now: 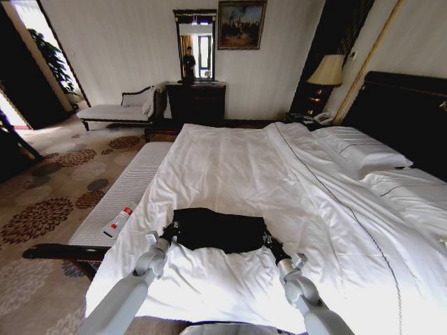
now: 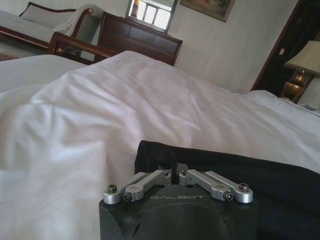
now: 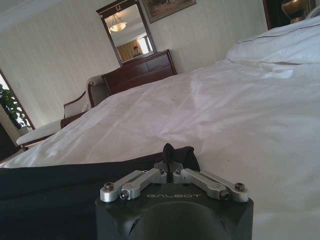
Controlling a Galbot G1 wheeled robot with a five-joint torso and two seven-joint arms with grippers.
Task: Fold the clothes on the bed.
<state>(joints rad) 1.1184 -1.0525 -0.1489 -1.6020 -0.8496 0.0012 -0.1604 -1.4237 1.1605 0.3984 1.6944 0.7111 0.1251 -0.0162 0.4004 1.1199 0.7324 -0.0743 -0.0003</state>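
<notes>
1. Grippers are working at the near edge of the bed [image 1: 230, 160]: the left gripper [image 1: 170, 231] is sitting at the left corner of the black garment [image 1: 216, 230], and the right gripper [image 1: 269, 241] is sitting at its right corner.
2. In the left wrist view, the left gripper [image 2: 174, 170] is pressing its fingers together on the edge of the black garment [image 2: 240, 175], with the fabric bunching up between them.
3. In the right wrist view, the right gripper [image 3: 169, 161] is pinching a small upright fold of the black garment [image 3: 60, 180], its fingers closing tight on it.
4. Between the two grippers the garment is lying as a flat, wide, folded band on the white duvet, close to the foot of the bed and small against it.
5. To the robot's left, a white-cushioned bench [image 1: 119, 199] is standing just beside the bed, with a small bottle [image 1: 120, 220] with a red label lying on it.
6. Farther up the bed, white pillows [image 1: 363, 150] are resting against the dark headboard [image 1: 405, 112].
7. Against the far wall, a dark dresser [image 1: 196, 103] is standing under a mirror [image 1: 195, 45], with a white chaise [image 1: 122, 109] to its left and a lamp [image 1: 327, 71] to its right.
</notes>
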